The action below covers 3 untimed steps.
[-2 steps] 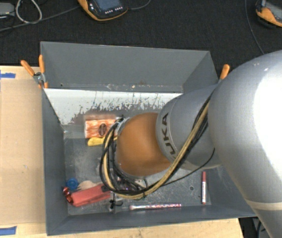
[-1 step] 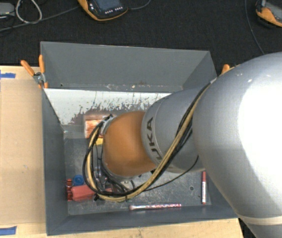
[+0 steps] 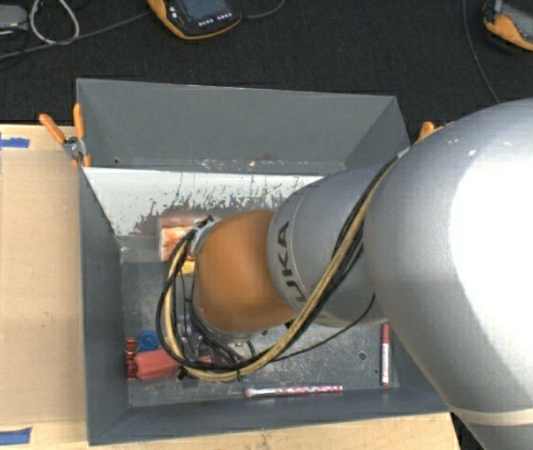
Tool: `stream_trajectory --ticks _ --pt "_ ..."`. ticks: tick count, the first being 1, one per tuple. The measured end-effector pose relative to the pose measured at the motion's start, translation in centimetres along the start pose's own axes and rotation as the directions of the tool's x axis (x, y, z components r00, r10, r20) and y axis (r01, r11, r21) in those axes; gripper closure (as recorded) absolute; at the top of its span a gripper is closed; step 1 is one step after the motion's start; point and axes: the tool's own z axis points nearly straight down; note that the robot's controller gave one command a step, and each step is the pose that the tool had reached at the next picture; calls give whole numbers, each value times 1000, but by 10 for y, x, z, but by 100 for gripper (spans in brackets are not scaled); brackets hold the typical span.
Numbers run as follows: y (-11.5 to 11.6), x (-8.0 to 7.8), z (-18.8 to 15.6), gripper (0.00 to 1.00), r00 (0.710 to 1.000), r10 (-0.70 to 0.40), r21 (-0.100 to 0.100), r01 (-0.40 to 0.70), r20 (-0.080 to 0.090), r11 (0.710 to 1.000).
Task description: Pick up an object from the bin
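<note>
Silver arm [image 3: 454, 279] and orange cover [image 3: 234, 275] hang near the red block [image 3: 149, 364]; my fingers' opening I cannot tell; lower gently, straight.

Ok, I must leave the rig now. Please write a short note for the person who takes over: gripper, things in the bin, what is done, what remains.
Gripper: under the orange wrist cover, over the middle-left of the bin floor; open or shut cannot be told.
Things: a red object and a small blue one in the front-left corner, nearest the wrist; a copper-coloured piece at the back; a speckled pen along the front wall; a red-and-white marker at the right.
Done: the arm reaches into the bin.
Left: no thing is seen lifted; the pick is unconfirmed.
</note>
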Motion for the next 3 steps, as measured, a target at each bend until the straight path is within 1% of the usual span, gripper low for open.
stream_trajectory --ticks 1,2,3 --pt "7 -14 -16 100 999 -49 1 49 -2 999" --pt "0 1 -88 100 999 41 3 -41 -9 999" --pt "6 -8 -157 100 1000 18 5 -18 -14 1000"
